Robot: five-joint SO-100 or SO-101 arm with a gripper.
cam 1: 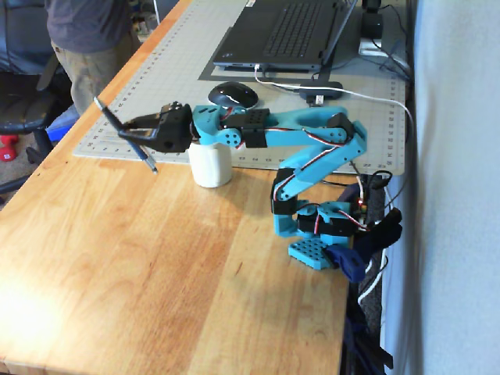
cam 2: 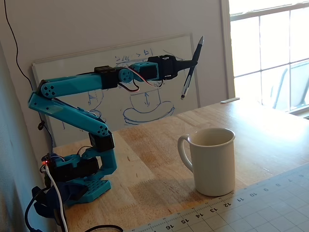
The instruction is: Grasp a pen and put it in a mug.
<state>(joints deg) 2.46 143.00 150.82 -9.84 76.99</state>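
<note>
The cream-white mug (cam 1: pixel 210 165) (cam 2: pixel 211 161) stands upright on the wooden table, beside the edge of the cutting mat. My gripper (cam 1: pixel 127 131) (cam 2: pixel 192 63) is shut on the pen (cam 1: pixel 125 133) (cam 2: pixel 192 66) and holds it high in the air, tilted, its silver tip pointing up. In a fixed view the pen (cam 1: pixel 125 133) hangs to the left of the mug, past it. In another fixed view the pen (cam 2: pixel 192 66) sits above and behind the mug, well clear of its rim.
A grey cutting mat (cam 1: pixel 156 78) covers the far half of the table, with a laptop (cam 1: pixel 285 35) and a black mouse (cam 1: pixel 233 94) on it. A person (cam 1: pixel 86 39) stands at the table's far left corner. A whiteboard (cam 2: pixel 120 87) leans against the wall behind the arm.
</note>
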